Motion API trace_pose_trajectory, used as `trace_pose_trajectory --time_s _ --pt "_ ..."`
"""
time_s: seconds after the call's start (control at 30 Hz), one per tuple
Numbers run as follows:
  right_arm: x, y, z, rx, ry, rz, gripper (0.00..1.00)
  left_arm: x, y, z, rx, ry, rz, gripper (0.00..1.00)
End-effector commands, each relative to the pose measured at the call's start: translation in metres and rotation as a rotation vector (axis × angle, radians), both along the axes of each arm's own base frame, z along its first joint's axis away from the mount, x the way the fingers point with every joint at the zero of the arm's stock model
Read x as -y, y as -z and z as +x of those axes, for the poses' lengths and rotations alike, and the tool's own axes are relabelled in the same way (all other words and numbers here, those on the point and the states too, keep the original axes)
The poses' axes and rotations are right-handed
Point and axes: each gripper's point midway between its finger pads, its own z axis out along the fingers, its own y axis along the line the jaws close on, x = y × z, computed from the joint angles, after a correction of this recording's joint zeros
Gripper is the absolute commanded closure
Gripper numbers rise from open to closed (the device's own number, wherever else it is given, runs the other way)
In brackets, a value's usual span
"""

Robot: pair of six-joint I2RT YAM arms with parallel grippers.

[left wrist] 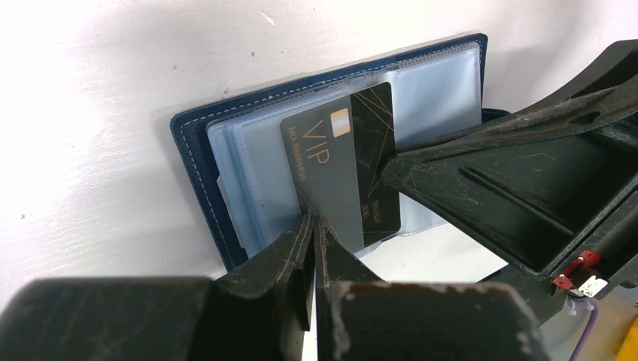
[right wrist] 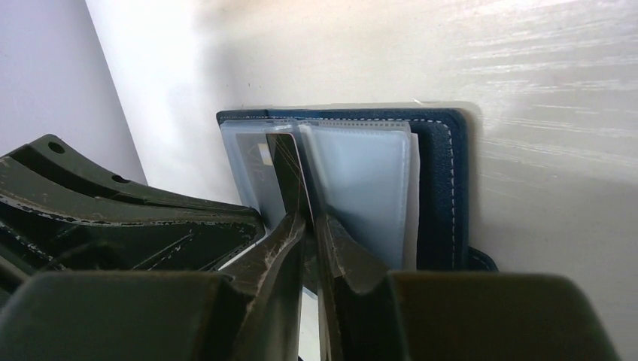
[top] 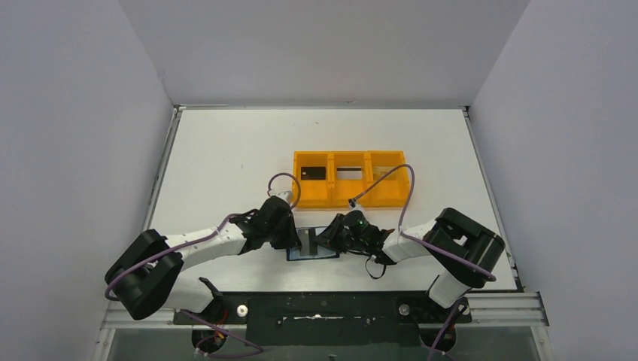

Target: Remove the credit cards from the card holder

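- The card holder (top: pixel 320 254) is laid open on the white table (top: pixel 226 158), near its front edge, between the two grippers and just in front of the orange tray (top: pixel 316 201).
- The navy cover is spread flat, and a stack of clear sleeves (right wrist: pixel 365 188) is fanned out over the lighter blue inside.
- A black card (left wrist: pixel 338 169) with gold "VIP" lettering and a small chip is seen standing up at a tilt from the sleeves, near the middle fold.
- One part of that card's face is dulled by clear plastic lying over it, and the rest is bare and darker, so the card is taken to be partly out of its sleeve.
- The right gripper (right wrist: pixel 310 219) is clamped on the black card: in the right wrist view the card is seen edge-on, running straight between the two fingertips.
- The left gripper (left wrist: pixel 314 223) is pressed together with only a thin slit between its fingers, and its tips are set against the near edge of the sleeves, just beside the card's lower corner.
- Whether a sleeve is pinched between the left fingers cannot be told.
- In the tray's left compartment a dark card (top: pixel 313 173) is seen lying flat.
- In the middle compartment a pale strip (top: pixel 347 173) is seen, too small to be identified.
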Motion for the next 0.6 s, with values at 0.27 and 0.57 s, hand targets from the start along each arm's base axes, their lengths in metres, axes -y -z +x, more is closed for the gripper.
trace_pose_trajectory --time_s 0.27,0.57 --pt "0.019 -0.005 0.001 0.027 0.056 -0.060 0.98 -0.022 0.026 -0.019 -0.069 0.025 0.126 0.96" --pt "0.011 -0.005 -0.001 0.022 0.041 -0.007 0.85 -0.025 0.028 -0.019 -0.064 0.035 0.164 0.96"
